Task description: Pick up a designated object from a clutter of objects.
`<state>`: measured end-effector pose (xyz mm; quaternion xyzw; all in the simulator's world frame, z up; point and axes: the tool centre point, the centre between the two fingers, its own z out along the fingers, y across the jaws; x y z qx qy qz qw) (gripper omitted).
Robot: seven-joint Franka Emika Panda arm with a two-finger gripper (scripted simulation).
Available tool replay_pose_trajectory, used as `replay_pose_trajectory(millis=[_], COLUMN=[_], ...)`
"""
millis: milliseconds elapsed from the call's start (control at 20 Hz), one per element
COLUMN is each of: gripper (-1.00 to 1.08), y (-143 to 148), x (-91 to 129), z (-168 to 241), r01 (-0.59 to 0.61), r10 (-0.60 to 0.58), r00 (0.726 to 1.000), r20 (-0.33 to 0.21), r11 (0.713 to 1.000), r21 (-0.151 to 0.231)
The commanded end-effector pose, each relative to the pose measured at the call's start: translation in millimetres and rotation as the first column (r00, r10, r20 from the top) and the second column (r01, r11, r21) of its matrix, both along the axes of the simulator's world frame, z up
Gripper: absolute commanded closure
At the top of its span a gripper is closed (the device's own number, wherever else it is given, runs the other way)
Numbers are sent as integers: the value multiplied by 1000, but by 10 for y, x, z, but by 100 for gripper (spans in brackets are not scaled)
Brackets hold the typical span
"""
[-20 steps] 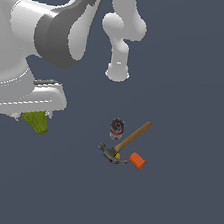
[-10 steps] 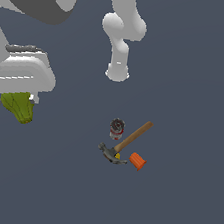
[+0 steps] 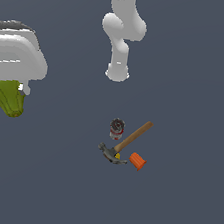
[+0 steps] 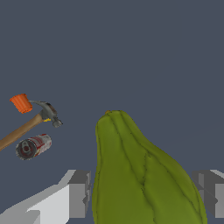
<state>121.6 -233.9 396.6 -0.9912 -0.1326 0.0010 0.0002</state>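
One pear-shaped green fruit (image 4: 140, 175) clamped between my gripper (image 4: 146, 194) pads at its wide belly; looks light, rigid, ridged, likely non-slippery.

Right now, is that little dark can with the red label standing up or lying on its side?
Standing up. In the wrist view the small dark can shows its round top and side beside the wooden-handled hammer.

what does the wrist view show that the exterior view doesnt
Only the wrist view shows the claw with its fingers on either side of the green pear-like thing. Only the exterior view shows the arm's base and the pear far from the rest. Both show the hammer, small dark can and orange cup-shaped piece.
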Motion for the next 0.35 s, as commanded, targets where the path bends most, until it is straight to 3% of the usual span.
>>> replay_pose_trajectory(millis=[0,300], gripper=[108,108], y=[-3,-7], x=[14,28], z=[59,93], r01=[0,0], r10=[0,0], r00=[1000,1000], r20=[2,2], r11=[1000,1000], r21=[-1,-1])
